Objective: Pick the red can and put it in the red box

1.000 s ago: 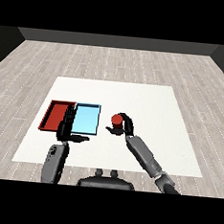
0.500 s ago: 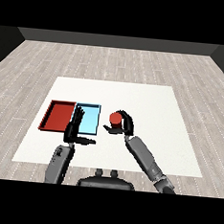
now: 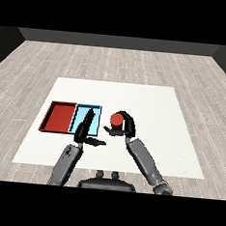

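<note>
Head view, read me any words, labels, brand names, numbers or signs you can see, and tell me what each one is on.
None can be read.
Round red can, held in the black right hand: plain red, no label visible.
Flat red tray: no markings.
Flat light blue tray: no markings; the black left hand covers part of it.
White table: no writing.

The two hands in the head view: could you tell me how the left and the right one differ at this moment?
The right hand is curled round the red can, while the left hand holds nothing and its fingers are straight. The left hand reaches over the light blue tray; the right hand sits to the right of that tray, over the white table. Both are black hands on grey forearms.
</note>
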You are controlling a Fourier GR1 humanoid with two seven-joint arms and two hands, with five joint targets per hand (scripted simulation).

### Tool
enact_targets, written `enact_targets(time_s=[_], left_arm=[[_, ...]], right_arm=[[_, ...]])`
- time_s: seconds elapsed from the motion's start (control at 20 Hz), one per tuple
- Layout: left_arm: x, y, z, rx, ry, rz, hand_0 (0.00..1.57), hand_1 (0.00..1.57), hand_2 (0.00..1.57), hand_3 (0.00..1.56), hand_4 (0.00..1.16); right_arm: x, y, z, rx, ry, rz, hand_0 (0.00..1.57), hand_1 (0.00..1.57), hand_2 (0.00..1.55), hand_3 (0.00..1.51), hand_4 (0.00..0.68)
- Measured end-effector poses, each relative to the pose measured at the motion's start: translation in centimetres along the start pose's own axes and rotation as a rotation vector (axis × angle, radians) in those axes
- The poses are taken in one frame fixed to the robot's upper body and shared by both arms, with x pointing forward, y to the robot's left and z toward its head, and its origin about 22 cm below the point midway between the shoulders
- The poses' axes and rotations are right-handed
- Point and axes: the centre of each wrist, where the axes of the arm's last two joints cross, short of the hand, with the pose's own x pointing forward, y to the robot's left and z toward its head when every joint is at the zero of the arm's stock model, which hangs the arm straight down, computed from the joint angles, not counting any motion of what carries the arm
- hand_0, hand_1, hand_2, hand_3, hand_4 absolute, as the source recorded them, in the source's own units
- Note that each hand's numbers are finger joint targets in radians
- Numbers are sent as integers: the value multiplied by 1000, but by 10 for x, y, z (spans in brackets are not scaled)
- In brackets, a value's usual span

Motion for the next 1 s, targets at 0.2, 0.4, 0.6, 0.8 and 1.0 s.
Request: enact_targets(time_s=[0.2,0.4,0.6,0.8,1.0], left_arm=[[-7,-17,-4,-23,30,11,0,0,0,0,0],[-19,-24,-13,-32,65,14,0,0,0,0,0],[-26,-27,-14,-42,95,33,0,0,0,0,0],[-39,-36,-10,-49,106,45,0,0,0,0,0],[-42,-41,-16,-55,127,51,0,0,0,0,0]], right_arm=[[-2,2,3,-7,-7,-16,1461,1461,1443,1393,637],[-3,10,4,1,-6,-22,1458,1458,1449,1384,634],[5,11,-1,6,-11,-25,1449,1449,1438,1384,635],[3,20,-1,9,-20,-29,1450,1450,1434,1381,637],[2,22,-2,14,-13,-22,1426,1426,1438,1378,630]])
